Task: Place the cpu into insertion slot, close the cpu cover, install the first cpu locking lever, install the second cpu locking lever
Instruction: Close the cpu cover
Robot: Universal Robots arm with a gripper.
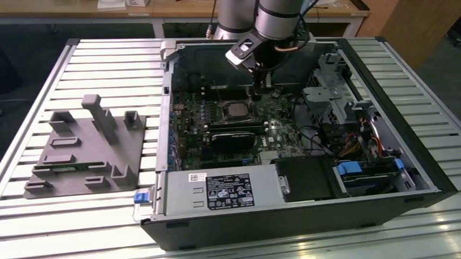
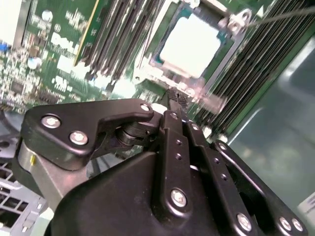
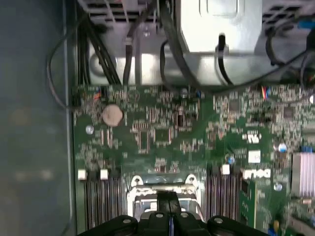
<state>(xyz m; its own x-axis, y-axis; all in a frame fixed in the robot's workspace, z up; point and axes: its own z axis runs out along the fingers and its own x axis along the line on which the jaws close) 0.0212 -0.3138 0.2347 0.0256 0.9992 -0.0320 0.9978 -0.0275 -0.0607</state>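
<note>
— Since the cpu (image 2: 189, 44) already lies in the insertion slot (image 2: 147, 69), you're past placing, I judge.
— And the gripper (image 2: 173, 96)?
— Pinched narrow, seemingly empty, just beside that slot; go lightly.

So the silver arm (image 1: 277, 16) drops in from the top of the exterior view. The wrist (image 1: 249, 51) is cocked a bit toward the exterior view's left, and the gripper (image 1: 260, 81) hangs off it pointing pretty much straight down. In both wrist views the two black fingers (image 2: 170, 142) sit pressed together, jaws closed up into one narrow tip.
</note>
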